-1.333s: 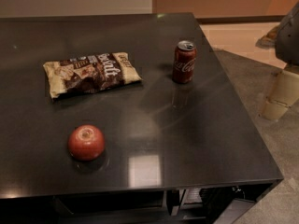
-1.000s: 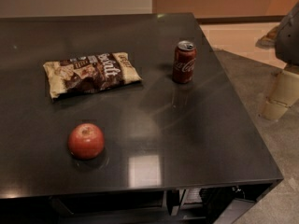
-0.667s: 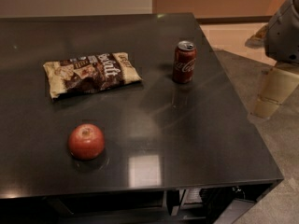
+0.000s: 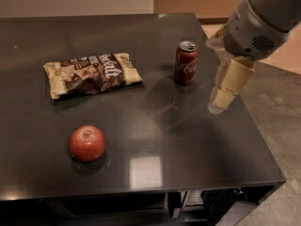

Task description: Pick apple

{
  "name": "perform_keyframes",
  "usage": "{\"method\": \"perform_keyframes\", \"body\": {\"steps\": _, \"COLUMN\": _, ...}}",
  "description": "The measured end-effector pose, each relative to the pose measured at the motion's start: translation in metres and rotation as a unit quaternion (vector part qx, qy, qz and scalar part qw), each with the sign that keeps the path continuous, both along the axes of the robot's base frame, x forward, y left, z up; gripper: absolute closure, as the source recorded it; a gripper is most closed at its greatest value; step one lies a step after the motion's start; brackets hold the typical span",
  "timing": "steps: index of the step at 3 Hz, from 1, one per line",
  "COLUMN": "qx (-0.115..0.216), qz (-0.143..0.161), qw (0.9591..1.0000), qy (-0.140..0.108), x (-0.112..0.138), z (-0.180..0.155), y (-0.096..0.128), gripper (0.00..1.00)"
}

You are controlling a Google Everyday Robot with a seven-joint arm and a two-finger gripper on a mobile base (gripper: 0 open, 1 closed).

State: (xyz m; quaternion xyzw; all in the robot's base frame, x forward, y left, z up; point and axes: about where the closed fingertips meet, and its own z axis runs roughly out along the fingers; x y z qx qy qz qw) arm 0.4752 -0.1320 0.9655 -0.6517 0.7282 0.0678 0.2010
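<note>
The apple (image 4: 87, 143) is round, glossy and red with a pale stem dimple. It sits on the dark table (image 4: 197, 145) at the front left. My gripper (image 4: 225, 91) hangs from the grey arm (image 4: 261, 20) at the upper right, above the table's right edge. It is far to the right of the apple, beyond the can, and touches nothing.
A red Coca-Cola can (image 4: 186, 62) stands upright at the table's right middle, just left of the gripper. A brown and cream snack bag (image 4: 91, 73) lies flat at the back left. The floor (image 4: 277, 112) lies beyond the table's right edge.
The arm and gripper have moved left from the frame's right edge to over the table's right side, near the can. The apple, can and bag have not moved.
</note>
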Motion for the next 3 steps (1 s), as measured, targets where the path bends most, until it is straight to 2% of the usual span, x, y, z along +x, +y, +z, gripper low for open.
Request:
{"method": "perform_keyframes", "body": {"steps": 1, "qx": 0.044, "qz": 0.046, "qw": 0.998, "qy": -0.002, "x": 0.006, "z": -0.01, "y": 0.048, "gripper": 0.0}}
{"method": "perform_keyframes", "body": {"steps": 2, "qx": 0.075, "qz": 0.097, "qw": 0.9925, "qy": -0.001, "x": 0.001, "z": -0.027, "y": 0.099, "gripper": 0.0}}
{"method": "perform_keyframes", "body": {"steps": 3, "qx": 0.086, "qz": 0.14, "qw": 0.9864, "qy": 0.01, "x": -0.009, "z": -0.047, "y": 0.143, "gripper": 0.0}}
